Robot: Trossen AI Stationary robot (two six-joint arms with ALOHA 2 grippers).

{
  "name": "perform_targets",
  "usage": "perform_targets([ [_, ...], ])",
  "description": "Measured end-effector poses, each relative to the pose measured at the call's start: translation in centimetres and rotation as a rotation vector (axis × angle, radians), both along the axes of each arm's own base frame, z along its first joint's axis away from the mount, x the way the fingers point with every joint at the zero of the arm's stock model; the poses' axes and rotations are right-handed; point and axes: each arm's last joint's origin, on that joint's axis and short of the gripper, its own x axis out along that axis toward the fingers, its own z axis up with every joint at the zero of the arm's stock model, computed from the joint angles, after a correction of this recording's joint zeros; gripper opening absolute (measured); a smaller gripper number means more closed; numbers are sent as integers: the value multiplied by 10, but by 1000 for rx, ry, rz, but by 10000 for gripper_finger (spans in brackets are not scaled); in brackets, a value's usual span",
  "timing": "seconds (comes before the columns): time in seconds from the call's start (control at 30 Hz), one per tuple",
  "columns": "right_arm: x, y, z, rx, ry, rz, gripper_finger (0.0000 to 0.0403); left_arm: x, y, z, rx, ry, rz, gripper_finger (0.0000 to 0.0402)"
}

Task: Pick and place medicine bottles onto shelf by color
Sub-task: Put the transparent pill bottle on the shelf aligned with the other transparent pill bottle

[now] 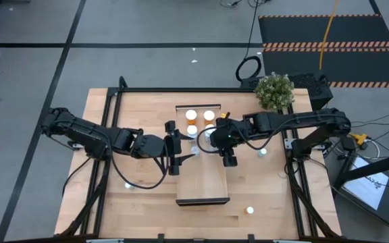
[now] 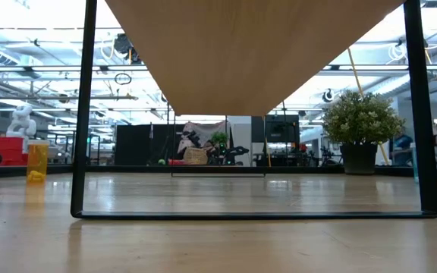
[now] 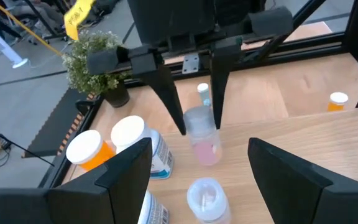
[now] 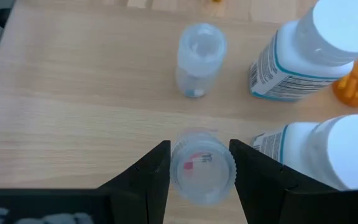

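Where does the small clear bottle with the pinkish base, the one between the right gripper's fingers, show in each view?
High view: hidden under the right gripper, over the long light-wood shelf.
Low view: not in it.
Left wrist view: clear pinkish bottle, centre, between the other arm's dark fingers.
Right wrist view: bottom centre, fingers on both sides of it.
Shared landmark: white-capped, teal-labelled white bottle beside it.

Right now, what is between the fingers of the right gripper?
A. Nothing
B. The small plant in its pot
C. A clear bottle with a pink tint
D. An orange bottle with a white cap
C: in the right wrist view the right gripper has its fingers on both sides of the clear pink-tinted bottle, standing on the shelf.
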Motion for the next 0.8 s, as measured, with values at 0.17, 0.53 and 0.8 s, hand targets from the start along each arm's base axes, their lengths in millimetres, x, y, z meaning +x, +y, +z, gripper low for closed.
perform_targets([
  [0.17, 1, 0, -2, -7, 3, 5, 150, 0, 0, 0, 0, 0, 0, 269],
  [0.53, 2, 0, -3, -7, 9, 5, 155, 0, 0, 0, 0, 0, -2, 269],
  [0.8, 2, 0, -3, -11, 8, -1, 173, 0, 0, 0, 0, 0, -2, 269],
])
